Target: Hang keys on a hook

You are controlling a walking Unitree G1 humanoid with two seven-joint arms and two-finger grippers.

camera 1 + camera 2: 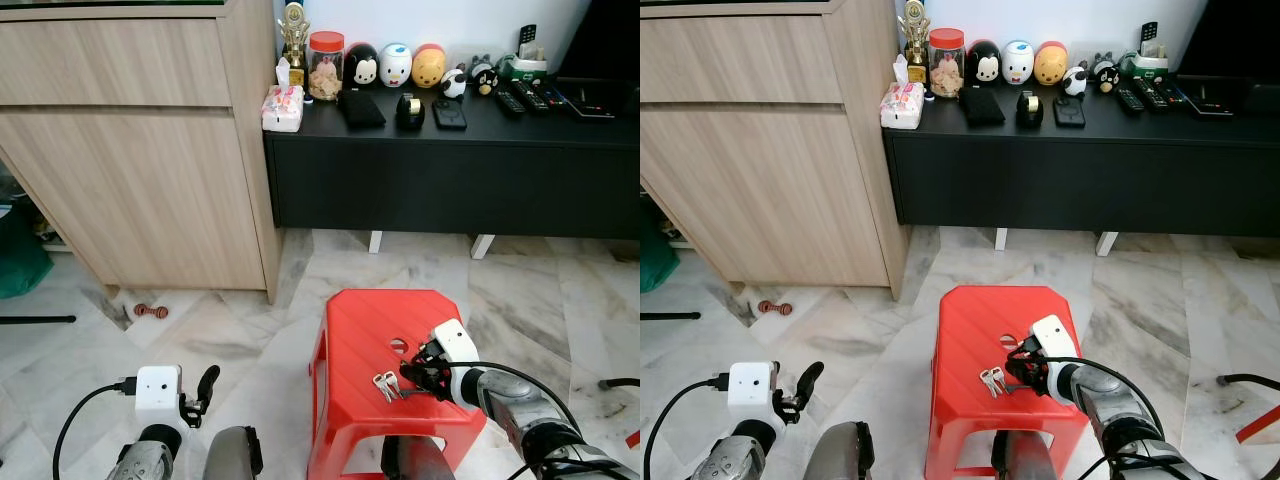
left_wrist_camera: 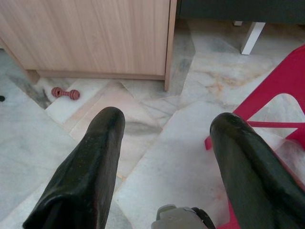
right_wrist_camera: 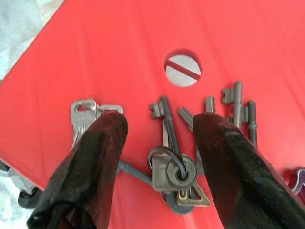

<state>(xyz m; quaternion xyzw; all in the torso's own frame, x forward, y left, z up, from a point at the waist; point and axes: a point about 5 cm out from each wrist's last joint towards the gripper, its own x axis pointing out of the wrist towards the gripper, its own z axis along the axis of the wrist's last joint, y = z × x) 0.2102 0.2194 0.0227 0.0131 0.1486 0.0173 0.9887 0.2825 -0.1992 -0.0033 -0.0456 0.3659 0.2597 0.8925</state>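
The red stool (image 1: 375,340) serves as the landmark; the keys (image 3: 174,157) lie flat on its seat, toward the edge nearest the robot and just beside the round hole (image 3: 182,70) in the seat; they are a bunch of several old-fashioned dark keys on a ring, with a pair of silver keys (image 3: 86,114) spread out next to them.

The right gripper (image 3: 162,143) hangs low over the stool's seat, its jaws spread wide and straddling the ring, one finger over the silver keys and the other over the dark ones; they grip nothing yet. The left gripper (image 2: 164,143) sits off the stool's side over the marble floor (image 2: 157,143), its jaws also wide apart and empty; it looks idle.

The step in hand appears to be the pick-up, not the hanging; the next move likely calls for lowering the right jaws to the seat and closing them on the ring or the thickest cluster, since flat keys on smooth plastic may slide away; after that a hook must be found, and none can be made out near the stool.
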